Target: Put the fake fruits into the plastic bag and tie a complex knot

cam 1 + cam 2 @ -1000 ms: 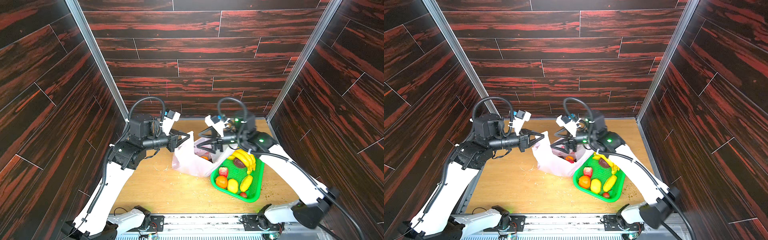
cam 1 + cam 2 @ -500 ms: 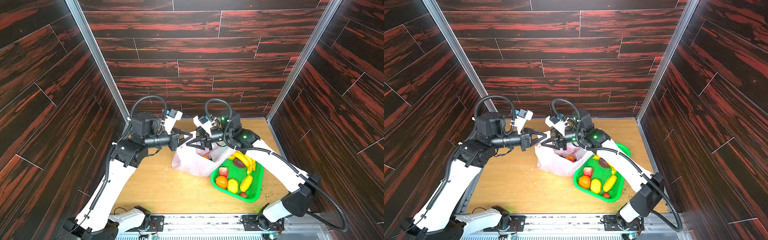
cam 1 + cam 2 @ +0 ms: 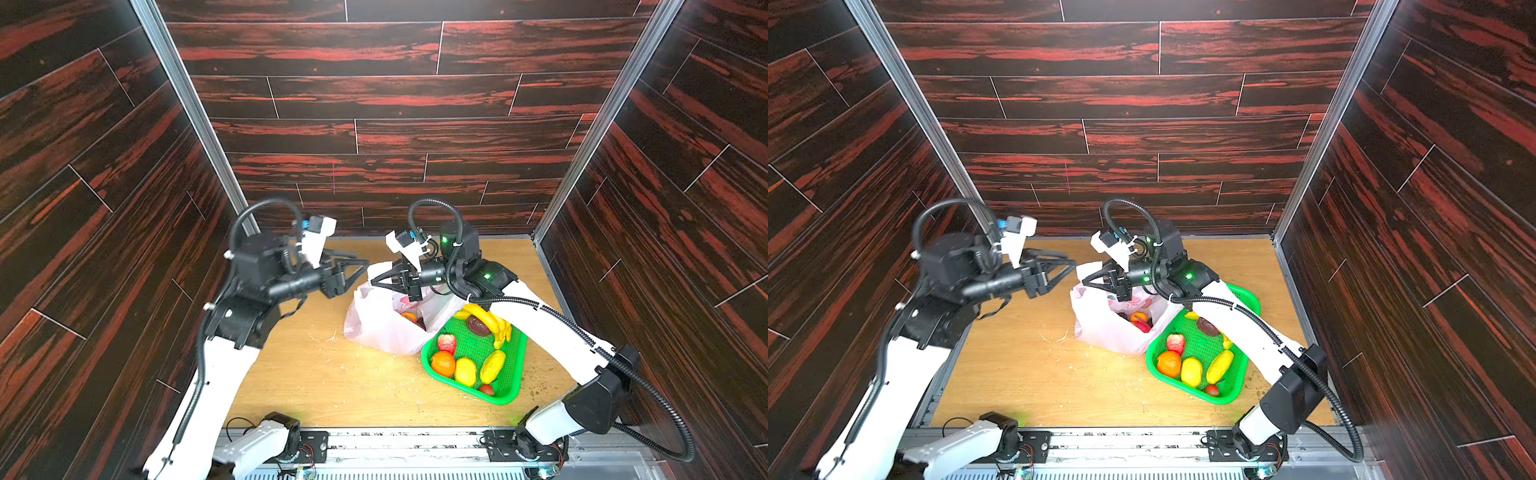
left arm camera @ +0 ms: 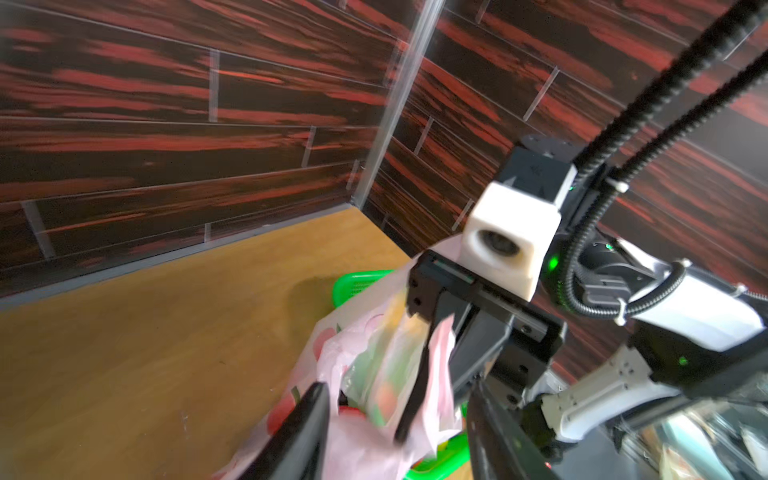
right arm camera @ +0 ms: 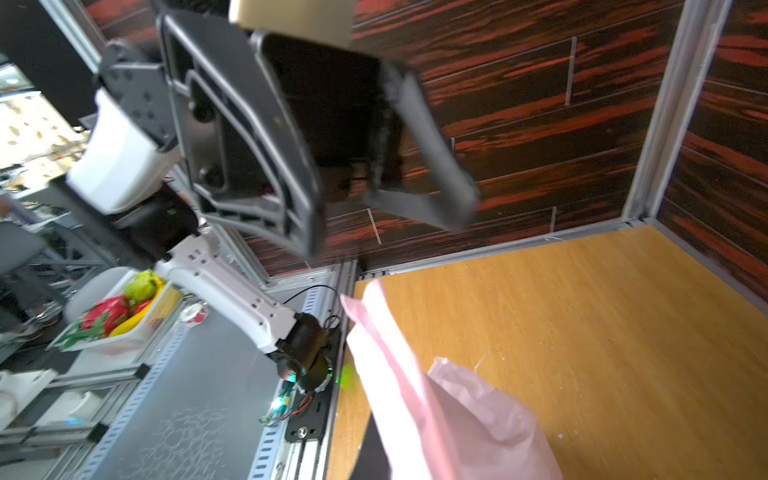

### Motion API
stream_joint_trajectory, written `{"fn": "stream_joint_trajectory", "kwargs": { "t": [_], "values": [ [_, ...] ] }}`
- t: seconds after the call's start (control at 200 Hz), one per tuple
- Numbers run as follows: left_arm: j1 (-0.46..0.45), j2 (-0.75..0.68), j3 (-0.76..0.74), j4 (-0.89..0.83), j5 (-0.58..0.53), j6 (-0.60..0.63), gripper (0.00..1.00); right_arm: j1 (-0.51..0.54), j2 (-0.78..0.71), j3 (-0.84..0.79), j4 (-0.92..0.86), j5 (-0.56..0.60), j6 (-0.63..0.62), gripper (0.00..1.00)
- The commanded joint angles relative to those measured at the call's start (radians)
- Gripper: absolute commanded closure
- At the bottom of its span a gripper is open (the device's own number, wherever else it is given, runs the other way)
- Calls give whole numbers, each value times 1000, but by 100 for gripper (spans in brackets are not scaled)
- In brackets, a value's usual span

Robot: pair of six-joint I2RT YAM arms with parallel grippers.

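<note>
Pinching a pale strap of the plastic bag (image 3: pixel 382 328) in the right gripper (image 3: pixel 372 282), jaws closed on the film and holding that edge up above the wooden table (image 3: pixel 311 374). Hovering the left gripper (image 3: pixel 363 266) just beside the raised strap, its 2 fingers (image 5: pixel 432 166) spread apart and gripping nothing. Sitting the bag mid-table with its mouth gaping upward, touching the green basket (image 3: pixel 498 401) to its right in both top views. Showing an orange (image 3: pixel 409 317) and a red fruit (image 3: pixel 1142 326) inside the bag. Counting in the basket a banana bunch (image 3: pixel 490 322), a dark brown fruit (image 3: pixel 478 326), 2 red fruits (image 3: pixel 446 343), another orange (image 3: pixel 442 363) and 2 yellow fruits (image 3: pixel 465 370).
</note>
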Motion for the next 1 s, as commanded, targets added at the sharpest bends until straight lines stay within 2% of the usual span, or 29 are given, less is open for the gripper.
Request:
{"fn": "stream_joint_trajectory", "kwargs": {
  "t": [0.0, 0.135, 0.261, 0.441, 0.611, 0.992],
  "values": [
    [12, -80, -121, 125, -8, -10, 36, 3, -54, 2, -27, 69, 43, 100],
    [11, -166, -317, 312, 2, -45, 27, 0, -55, 23, -38, 90, 85, 100],
    [12, -196, -407, 408, 8, -48, 23, 0, -62, 41, -42, 97, 98, 100],
    [11, -156, -418, 457, 41, -47, 21, 0, -73, 41, -18, 84, 119, 100],
    [12, -76, -424, 642, 143, -127, 19, 0, -69, 41, 3, 84, 141, 100],
    [-24, -3, -495, 788, 221, -121, 21, 0, -50, 67, 9, 107, 194, 100]
  ]
}}
